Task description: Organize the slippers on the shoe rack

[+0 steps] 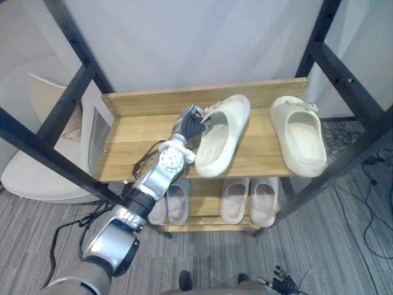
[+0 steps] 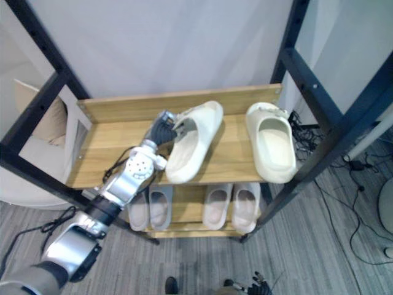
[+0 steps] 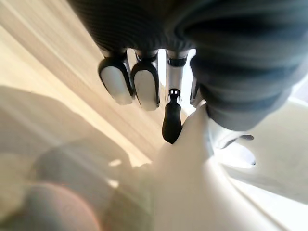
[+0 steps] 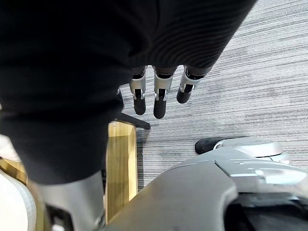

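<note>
Rack point(image 1: 132, 144) top shelf w/ left hand point(image 1: 191, 125), tip part-hidden at cream slipper point(image 1: 224, 140)

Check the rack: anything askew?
Yes. On the top shelf, the left cream slipper lies slanted, its toe end leaning toward the right cream slipper, which sits straighter. The left hand is against its side. The lower-shelf slippers sit neatly paired.

The wooden shoe rack point(image 1: 141, 132) bears two cream slippers point(image 1: 221, 138) above, four pale slippers point(image 1: 236, 200) below.
</note>
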Available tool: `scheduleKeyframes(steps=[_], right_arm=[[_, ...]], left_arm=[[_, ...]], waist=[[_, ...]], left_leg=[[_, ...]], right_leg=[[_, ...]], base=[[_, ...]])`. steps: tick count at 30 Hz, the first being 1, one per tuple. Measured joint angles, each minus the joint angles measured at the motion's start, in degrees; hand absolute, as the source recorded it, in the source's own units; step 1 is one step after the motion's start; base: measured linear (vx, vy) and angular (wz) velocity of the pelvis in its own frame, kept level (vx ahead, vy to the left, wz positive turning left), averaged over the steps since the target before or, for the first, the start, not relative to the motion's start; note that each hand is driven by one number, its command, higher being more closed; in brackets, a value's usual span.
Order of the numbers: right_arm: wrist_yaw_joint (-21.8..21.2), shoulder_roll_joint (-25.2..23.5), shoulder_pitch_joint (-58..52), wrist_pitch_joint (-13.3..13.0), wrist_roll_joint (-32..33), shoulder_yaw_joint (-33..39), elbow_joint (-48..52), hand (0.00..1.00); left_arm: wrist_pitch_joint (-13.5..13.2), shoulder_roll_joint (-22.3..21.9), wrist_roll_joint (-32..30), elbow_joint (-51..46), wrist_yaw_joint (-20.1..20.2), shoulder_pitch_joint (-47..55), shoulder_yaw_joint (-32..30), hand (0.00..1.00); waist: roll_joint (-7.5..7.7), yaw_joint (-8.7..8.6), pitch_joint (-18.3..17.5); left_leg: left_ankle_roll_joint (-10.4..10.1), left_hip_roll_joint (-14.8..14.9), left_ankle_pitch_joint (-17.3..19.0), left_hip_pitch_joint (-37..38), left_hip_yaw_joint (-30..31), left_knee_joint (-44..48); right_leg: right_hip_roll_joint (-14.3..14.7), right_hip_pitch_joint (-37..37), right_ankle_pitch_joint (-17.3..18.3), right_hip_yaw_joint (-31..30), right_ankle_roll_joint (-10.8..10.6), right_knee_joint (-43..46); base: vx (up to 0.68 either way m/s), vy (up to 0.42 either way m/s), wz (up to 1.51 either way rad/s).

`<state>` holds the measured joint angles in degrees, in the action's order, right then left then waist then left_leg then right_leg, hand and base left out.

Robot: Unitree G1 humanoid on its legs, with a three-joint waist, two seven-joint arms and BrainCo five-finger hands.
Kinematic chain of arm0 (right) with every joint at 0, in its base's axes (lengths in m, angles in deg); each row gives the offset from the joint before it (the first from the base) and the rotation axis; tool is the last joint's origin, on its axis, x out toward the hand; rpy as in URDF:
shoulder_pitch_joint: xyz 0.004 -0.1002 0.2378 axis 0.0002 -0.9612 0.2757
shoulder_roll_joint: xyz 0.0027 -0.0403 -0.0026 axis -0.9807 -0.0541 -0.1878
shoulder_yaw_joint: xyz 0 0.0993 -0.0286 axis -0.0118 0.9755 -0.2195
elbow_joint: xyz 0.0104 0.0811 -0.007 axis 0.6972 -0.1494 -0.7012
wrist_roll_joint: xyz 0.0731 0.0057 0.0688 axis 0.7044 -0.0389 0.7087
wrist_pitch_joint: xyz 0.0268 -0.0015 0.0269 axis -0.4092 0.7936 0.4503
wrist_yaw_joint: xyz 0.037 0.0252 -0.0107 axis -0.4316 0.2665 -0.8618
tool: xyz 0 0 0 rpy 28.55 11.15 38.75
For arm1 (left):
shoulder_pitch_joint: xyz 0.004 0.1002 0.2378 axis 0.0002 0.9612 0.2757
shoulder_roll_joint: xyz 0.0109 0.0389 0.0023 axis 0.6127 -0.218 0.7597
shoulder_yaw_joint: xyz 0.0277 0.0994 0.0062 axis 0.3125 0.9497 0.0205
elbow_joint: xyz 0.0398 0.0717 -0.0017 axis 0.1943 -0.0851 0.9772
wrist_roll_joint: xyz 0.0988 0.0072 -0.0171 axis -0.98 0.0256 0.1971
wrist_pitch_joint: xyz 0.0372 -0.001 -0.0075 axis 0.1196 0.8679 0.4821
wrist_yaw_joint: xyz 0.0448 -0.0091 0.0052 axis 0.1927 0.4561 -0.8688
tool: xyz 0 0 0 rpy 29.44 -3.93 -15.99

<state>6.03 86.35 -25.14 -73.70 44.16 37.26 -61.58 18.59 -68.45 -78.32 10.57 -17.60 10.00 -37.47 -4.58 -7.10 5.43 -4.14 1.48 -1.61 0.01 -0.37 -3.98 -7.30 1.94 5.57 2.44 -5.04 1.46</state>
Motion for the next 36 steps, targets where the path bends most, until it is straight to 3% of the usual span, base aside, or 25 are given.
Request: scheduleKeyframes(steps=[14,15,25,36], right_arm=[[0.0,0.1,0.0,0.0,0.9,0.1,0.6,0.00],[0.0,0.1,0.0,0.0,1.0,0.1,0.6,0.00],[0.0,0.0,-0.6,0.3,1.1,0.6,1.8,0.00],[0.2,-0.6,-0.7,0.2,1.1,2.3,1.8,0.00]], left_arm=[[0.1,-2.0,2.1,3.3,-2.1,-2.5,-0.7,1.00],[0.1,-2.1,2.2,3.4,-2.3,-2.5,-0.8,0.00],[0.2,-4.7,3.3,4.8,-3.3,-3.5,-0.7,0.00],[0.5,-9.7,6.7,0.9,-3.3,-4.1,0.2,0.00]], waist=[[-0.35,-0.32,0.1],[-0.41,-0.37,0.1],[-0.80,-0.71,0.2],[-1.01,-0.88,0.1]], left_leg=[[0.0,0.2,0.0,0.0,-0.9,-0.8],[0.0,0.2,0.0,0.0,-0.9,-0.8],[0.0,0.1,0.0,-0.1,-0.7,-0.8],[0.0,-1.1,0.0,-0.1,0.2,0.0]], right_leg=[[0.1,-0.9,0.0,-0.9,-0.1,0.1],[0.1,-0.9,0.0,-0.9,-0.1,0.1],[0.0,-0.8,0.1,-0.4,-0.3,0.2],[-1.5,-1.9,3.1,-0.2,-1.2,4.5]], base=[[0.00,0.000,-0.03],[0.00,0.000,0.00],[0.00,0.000,0.00],[0.01,0.001,0.04]])
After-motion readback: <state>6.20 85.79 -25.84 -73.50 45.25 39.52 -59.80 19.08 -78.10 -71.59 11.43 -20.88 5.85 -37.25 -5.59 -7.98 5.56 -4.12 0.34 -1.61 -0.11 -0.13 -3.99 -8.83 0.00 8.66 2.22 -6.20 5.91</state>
